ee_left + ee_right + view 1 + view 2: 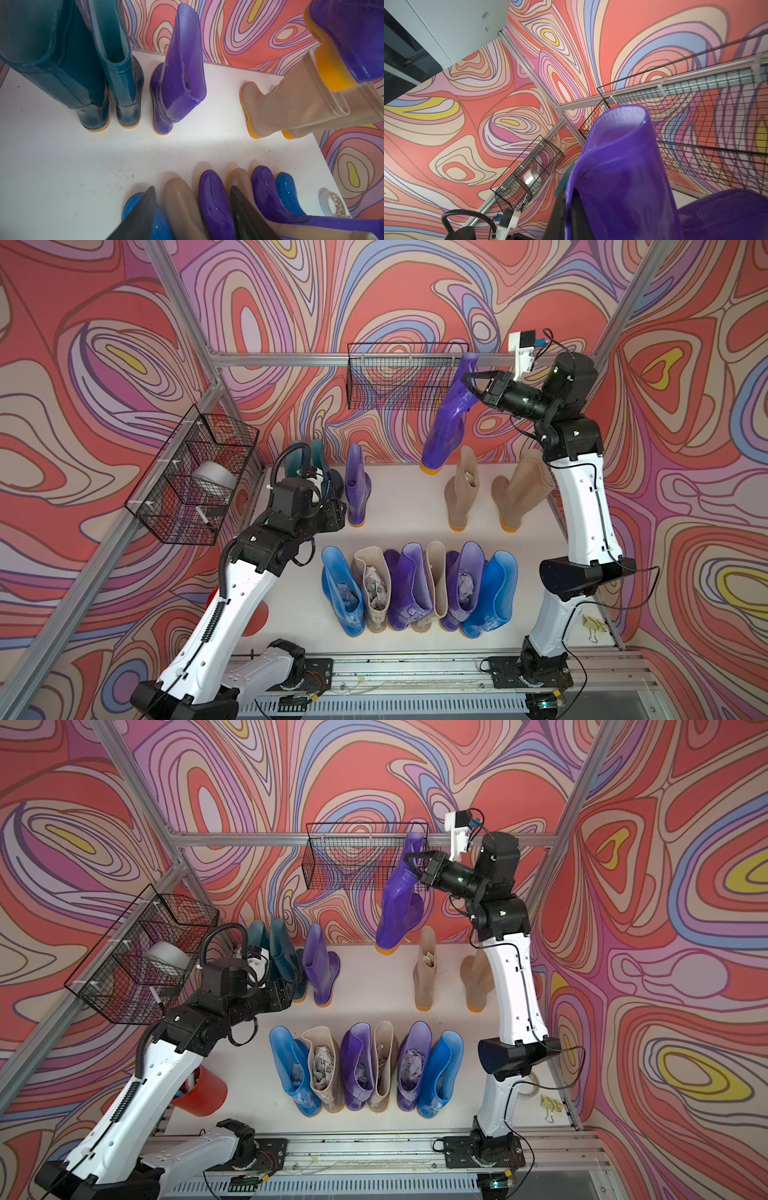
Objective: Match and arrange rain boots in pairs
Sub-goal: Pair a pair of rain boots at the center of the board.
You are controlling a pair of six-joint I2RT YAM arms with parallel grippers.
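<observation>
My right gripper (467, 379) (570, 216) is shut on the shaft wall of a purple rain boot (446, 423) (395, 903). The boot hangs in the air, orange sole down, in front of the back basket. Two teal boots (62, 62) and a lone purple boot (357, 489) stand at the back left, and two beige boots (461, 489) at the back right. The front row (409, 585) runs blue, beige, purple, beige, purple, blue. My left gripper (193, 188) is open and holds nothing, high over the white table between the teal boots and the front row.
A wire basket (407, 377) hangs on the back rail. Another basket (195, 485) on the left wall holds a tape roll. A red cup (203, 1092) sits under my left arm. Yellow clips (594, 626) and a tape roll (332, 203) lie at the table's right edge.
</observation>
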